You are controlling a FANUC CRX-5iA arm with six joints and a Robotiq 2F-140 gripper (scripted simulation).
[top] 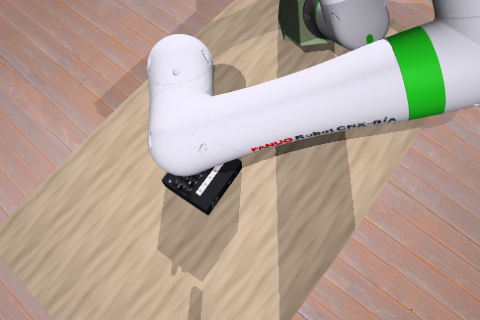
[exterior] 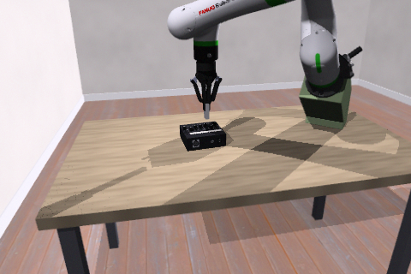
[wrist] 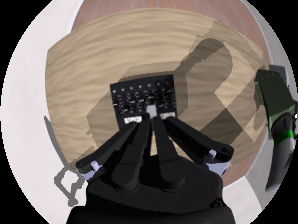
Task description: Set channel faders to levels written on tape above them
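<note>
The lighting desk [exterior: 202, 134] is a small black box standing on its feet near the middle of the wooden table. In the top view the arm hides most of the desk [top: 205, 186]; only its near corner and a strip of white tape show. In the wrist view the desk [wrist: 147, 102] lies just beyond the fingertips, with small fader caps in a row; the levels on the tape are too small to read. My gripper [exterior: 206, 111] hangs straight down, shut and empty, a short way above the middle of the desk. It also shows in the wrist view [wrist: 152, 112].
The robot's green base block [exterior: 325, 107] stands at the table's far right corner. The arm's long white link [top: 300, 105] spans over the table above the desk. A white wall runs along the left side.
</note>
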